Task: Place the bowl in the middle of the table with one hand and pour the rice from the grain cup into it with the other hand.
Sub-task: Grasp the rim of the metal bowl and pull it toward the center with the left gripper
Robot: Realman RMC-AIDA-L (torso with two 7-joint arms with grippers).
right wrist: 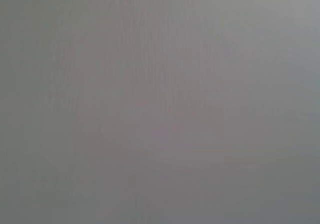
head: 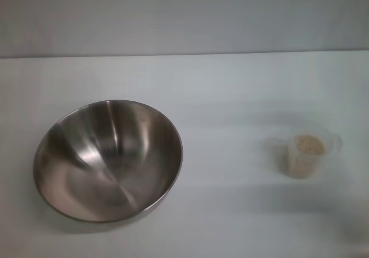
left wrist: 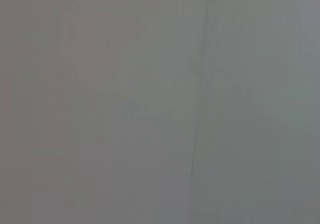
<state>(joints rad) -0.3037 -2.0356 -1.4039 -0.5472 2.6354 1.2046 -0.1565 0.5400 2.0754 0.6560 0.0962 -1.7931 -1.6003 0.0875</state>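
Head view shows a plain white desk [head: 219, 91] seen from above and in front, with a grey wall across the upper part of the frame. At lower left of the frame sits the bowl [head: 108, 160], a wide shiny steel one, upright and empty, its brushed inside catching the light. At right of the frame, a little below the middle, stands the grain cup [head: 304, 152], small and clear, upright, with its handle toward the right of the frame and the rice [head: 309, 144] showing as a beige pile inside it. Bowl and cup are well apart, with bare desk between them. This layout reads as a starting position: the bowl lies off to one side so one arm can slide or carry it to the centre, and the cup waits on the other side for the other arm to lift and tip. Neither step looks begun. Neither arm nor either tool appears in this view, so nothing can be said about how their fingers stand. Left wrist view and right wrist view each show only a blank grey surface, with nothing to identify.
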